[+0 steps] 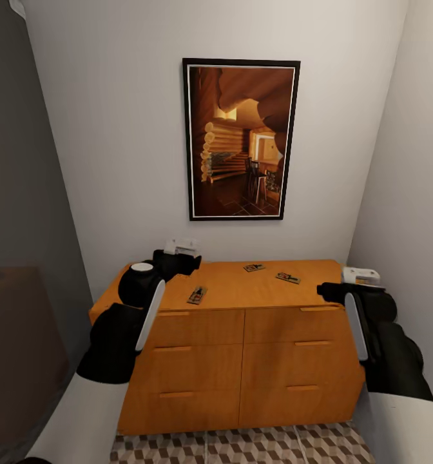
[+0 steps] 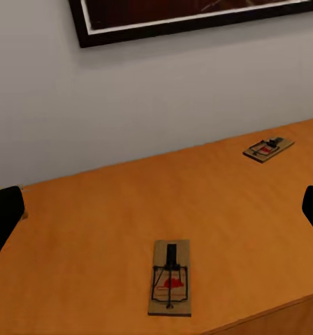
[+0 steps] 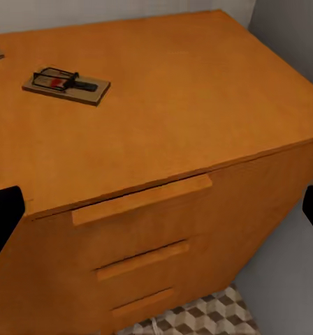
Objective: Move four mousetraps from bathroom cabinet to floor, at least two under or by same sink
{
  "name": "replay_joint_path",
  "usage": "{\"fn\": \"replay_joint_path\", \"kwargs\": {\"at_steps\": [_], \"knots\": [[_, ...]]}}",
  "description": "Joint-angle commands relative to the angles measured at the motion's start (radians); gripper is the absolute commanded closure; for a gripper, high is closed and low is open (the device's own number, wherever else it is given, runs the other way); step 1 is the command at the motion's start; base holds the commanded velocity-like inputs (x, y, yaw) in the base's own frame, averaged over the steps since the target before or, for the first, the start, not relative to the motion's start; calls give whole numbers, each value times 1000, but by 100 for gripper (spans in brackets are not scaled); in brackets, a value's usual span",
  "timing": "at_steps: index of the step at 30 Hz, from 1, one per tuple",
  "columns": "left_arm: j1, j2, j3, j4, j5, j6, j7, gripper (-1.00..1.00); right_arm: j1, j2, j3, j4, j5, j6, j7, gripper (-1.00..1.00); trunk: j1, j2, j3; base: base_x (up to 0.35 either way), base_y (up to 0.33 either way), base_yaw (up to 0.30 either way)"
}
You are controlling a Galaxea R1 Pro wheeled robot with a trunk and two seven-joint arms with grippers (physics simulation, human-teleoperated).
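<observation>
So 3 mousetraps point(image 1: 198, 294) lie on cabinet point(image 1: 242, 361) top; left gripper point(image 2: 156, 209) & right gripper point(image 3: 156, 216) hover over it, both wide, empty.

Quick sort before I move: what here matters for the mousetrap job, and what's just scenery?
Part of the job:
- near mousetrap
- back mousetrap
- right-hand mousetrap
- cabinet they lie on
- bathroom floor
- left tool and right tool, both open

Just there:
- framed picture
- wall

3 mousetraps point(image 1: 197, 295) flat atop cabinet point(image 1: 242, 361)
</observation>
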Motion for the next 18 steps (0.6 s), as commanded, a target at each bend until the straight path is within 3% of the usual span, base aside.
{"fn": "replay_joint_path", "kwargs": {"at_steps": [1,10,18], "knots": [[-10,0,-1,1,-6,9,0,-100,-26,0,1,7,0,5,-9,-100,0,-1,-1,0,0,0],[-76,1,1,26,2,53,-1,-100,-219,5,5,120,-3,5,-72,-100,0,-1,-1,0,0,0],[-96,4,1,58,6,101,-7,-100,-316,8,7,216,-2,5,-94,-100,0,-1,-1,0,0,0]]}}
